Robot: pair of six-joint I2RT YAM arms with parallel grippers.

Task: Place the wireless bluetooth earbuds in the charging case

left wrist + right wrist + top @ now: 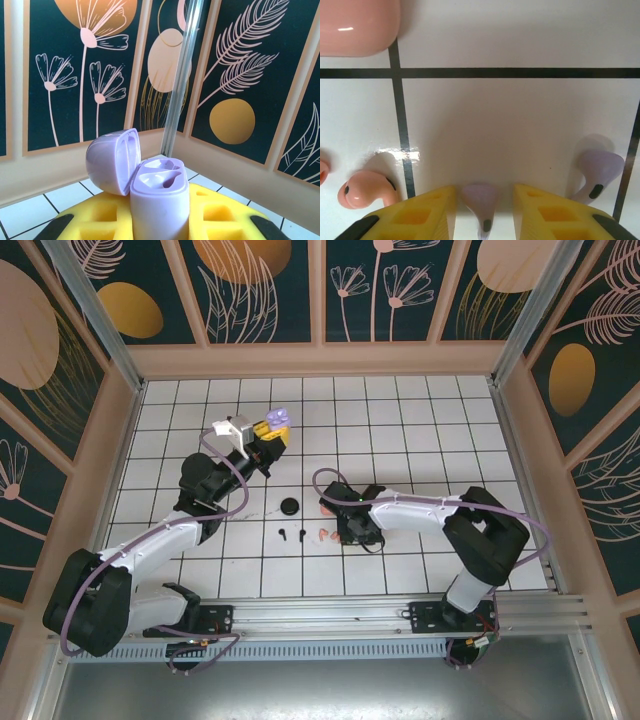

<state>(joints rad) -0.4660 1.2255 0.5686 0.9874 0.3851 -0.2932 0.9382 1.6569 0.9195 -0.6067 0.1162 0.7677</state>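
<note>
Left fingers (100,220) clamp the lavender charging case (160,200) aloft, lid open, sockets presented. Right fingers (415,215) stand apart astride a lavender earbud (481,197) on the bench (520,125), evidently for pickup.

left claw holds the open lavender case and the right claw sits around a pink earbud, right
No. The right claw sits around a lavender earbud, not a pink one; the right wrist view shows it. The left claw does hold the open lavender case.
</note>
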